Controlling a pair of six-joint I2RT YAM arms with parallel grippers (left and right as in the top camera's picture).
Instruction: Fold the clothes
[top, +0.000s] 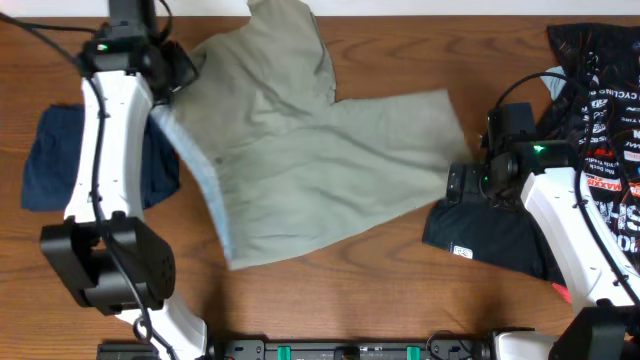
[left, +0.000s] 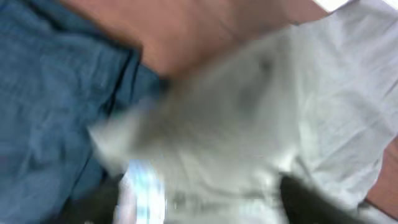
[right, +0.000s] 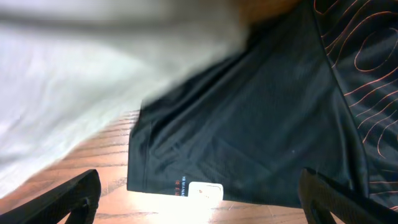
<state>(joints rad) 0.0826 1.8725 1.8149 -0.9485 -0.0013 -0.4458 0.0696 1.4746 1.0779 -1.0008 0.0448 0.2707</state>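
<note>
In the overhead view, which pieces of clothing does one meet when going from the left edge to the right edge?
navy shorts → khaki shorts → plain black garment → black printed garment

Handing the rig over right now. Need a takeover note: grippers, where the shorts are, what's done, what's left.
Left gripper: at the upper edge of the khaki shorts, by the waistband. The wrist view is blurred, but the jaws are open, not gripping.
Right gripper: open, fingers wide, over a black garment beside the end of the nearer leg.
Shorts: spread out mid-table, legs splayed apart. Navy shorts lie off to the side, by the left arm.
Done: no fold visible.
Left: all the folding.
</note>
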